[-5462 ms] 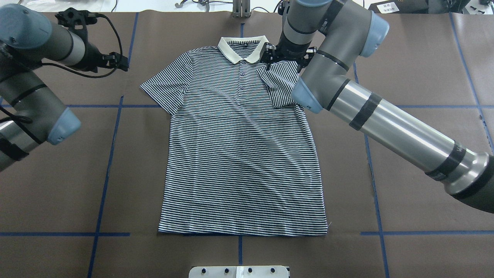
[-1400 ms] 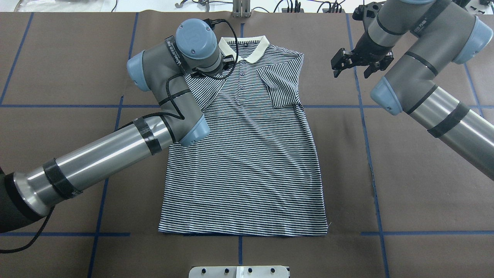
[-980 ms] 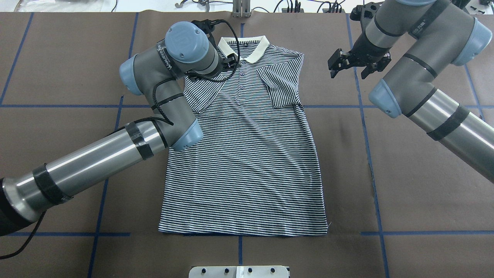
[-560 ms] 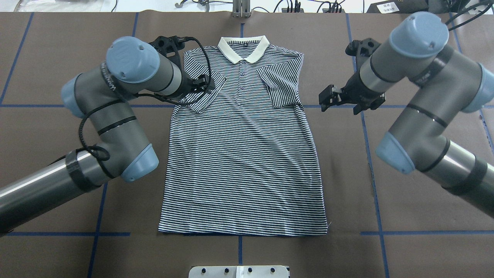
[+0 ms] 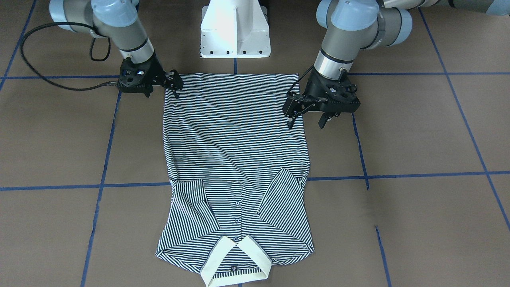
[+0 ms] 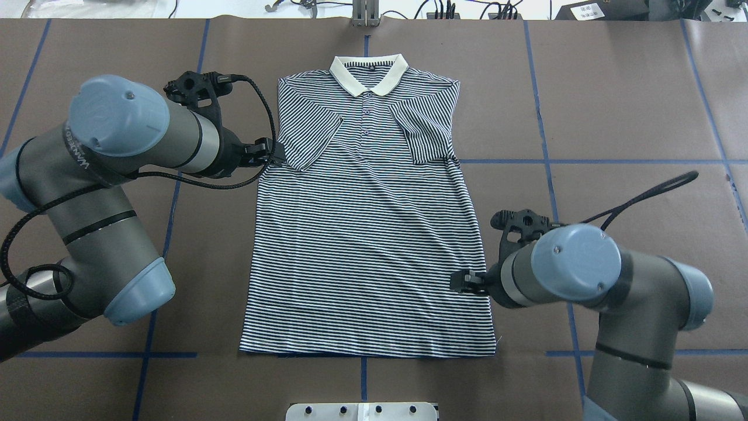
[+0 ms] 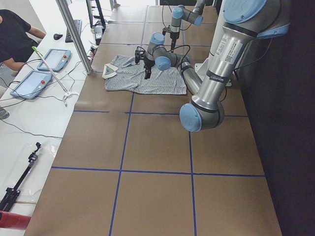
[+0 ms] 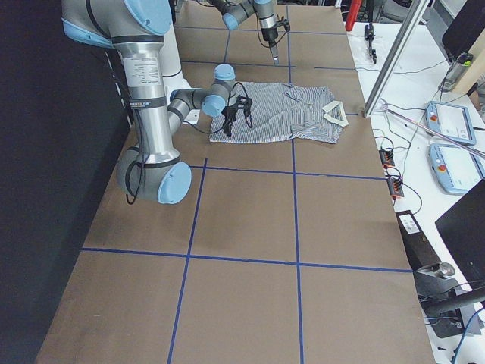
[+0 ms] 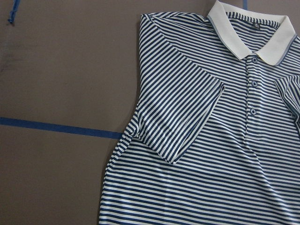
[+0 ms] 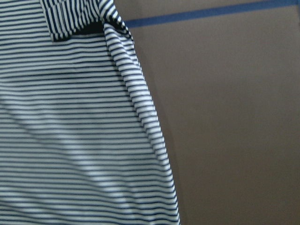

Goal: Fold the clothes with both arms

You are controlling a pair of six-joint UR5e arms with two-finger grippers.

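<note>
- Polo shirt [image 6: 368, 234], soft knit with thin navy-and-white stripes, lies flat and face up on your matte brown table [image 6: 643, 117]. Sleeves are folded in over the chest, and the cream collar [image 6: 368, 73] points away from the base.
- Left black two-finger gripper [image 5: 305, 119]: fingers wide apart, empty, beside the folded sleeve.
- Right black two-finger gripper [image 5: 164, 93]: fingers apart, empty, at the side edge near the hem.

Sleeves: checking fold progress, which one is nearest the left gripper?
The sleeve on the overhead view's left, beside the left gripper; the other sleeve lies beyond the buttons.
</note>
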